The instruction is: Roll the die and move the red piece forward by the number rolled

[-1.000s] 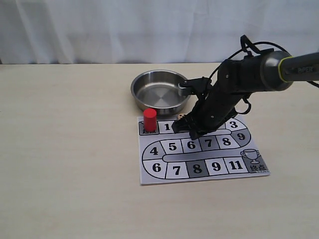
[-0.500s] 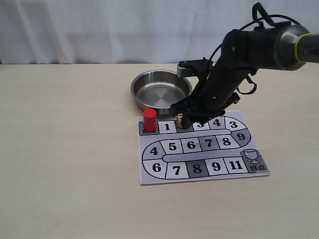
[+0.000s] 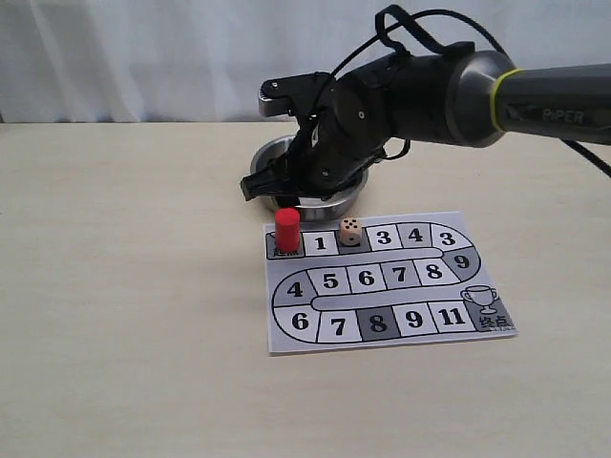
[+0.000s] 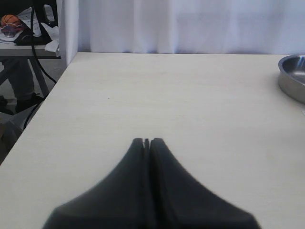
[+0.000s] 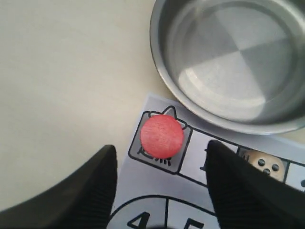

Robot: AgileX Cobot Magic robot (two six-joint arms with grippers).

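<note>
Since half a second ago the big dark right arm [image 3: 401,95] has swung off the number row and now hangs over the near rim of the bowl. That leaves the die sitting uncovered on the board.

Running big to small: the pale wooden bench [image 3: 134,286] carries everything. On it is the printed paper game board with numbered squares [image 3: 368,279], with the round stainless steel bowl [image 3: 329,203] touching its far edge. The small red cylinder piece [image 3: 287,229] stands upright on the start square. The tiny beige die with dark pips [image 3: 350,230] rests two squares along, just past the "1".

The right jaws are spread wide, and in the wrist view the red piece sits between them but further out. The left jaws are pressed together over bare bench, well apart from all this.

We reckon the roll is done and the grab is next. For a clean one, we'd centre the jaws on the piece, drop straight down and pinch it on its sides without nudging it over. The bowl rim is just beside it, so we'd keep the far finger clear.

We can't read the die's top face for sure, since a finger hides part of it in the wrist view and it's tiny in the outside view. And with the die parked on the track, we'd lift the piece well over it.
</note>
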